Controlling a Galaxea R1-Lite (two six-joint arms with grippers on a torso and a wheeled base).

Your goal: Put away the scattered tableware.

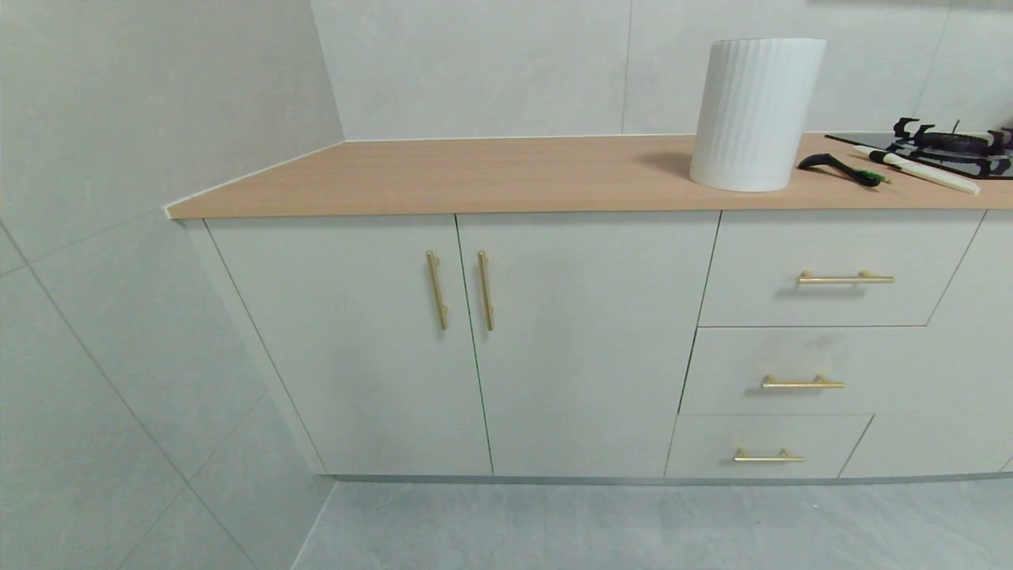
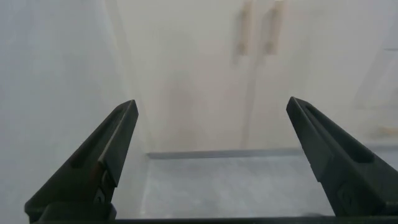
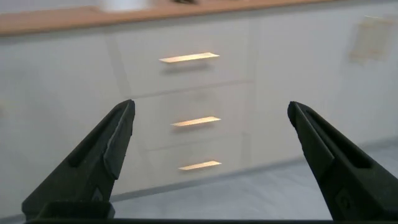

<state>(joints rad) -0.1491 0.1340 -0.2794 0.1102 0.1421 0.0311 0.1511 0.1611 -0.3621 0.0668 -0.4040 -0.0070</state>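
Hob (image 1: 954,144) cropped — black utensil (image 1: 837,168), perhaps peeler.

We see two dark grey fingers (image 2: 102,158) on the left gripper (image 2: 211,102), long tapering wedges with a stepped groove along each; the right gripper (image 3: 210,103) carries the same matte pair.
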